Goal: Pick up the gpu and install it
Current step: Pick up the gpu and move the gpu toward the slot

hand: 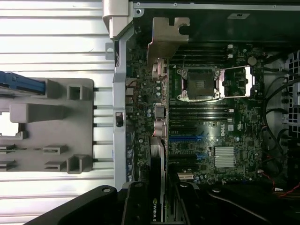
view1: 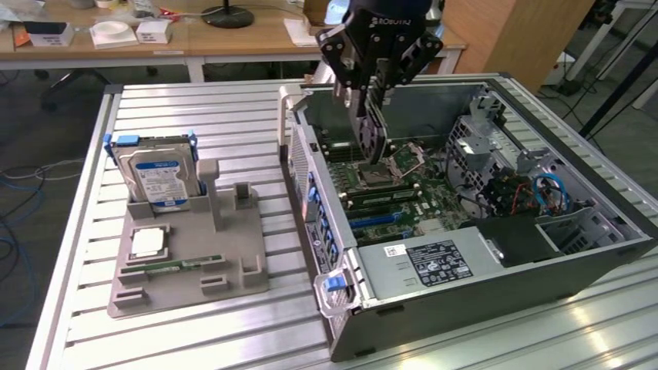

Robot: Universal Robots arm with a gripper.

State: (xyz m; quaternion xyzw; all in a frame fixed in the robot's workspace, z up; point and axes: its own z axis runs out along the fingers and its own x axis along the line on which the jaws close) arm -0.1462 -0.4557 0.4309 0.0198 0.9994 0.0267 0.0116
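On the bench's left in the exterior view, the hard drive [view1: 156, 173] stands in its grey fixture [view1: 185, 262] (not the task's part). The gripper [view1: 374, 89] is clamped on the gpu [view1: 372, 135], hanging edge-down over the open computer case [view1: 442, 312]. This looks like the install step. Seating calls for aligning with a blue slot [view1: 375, 220]. The card's contact edge is hard to make out.
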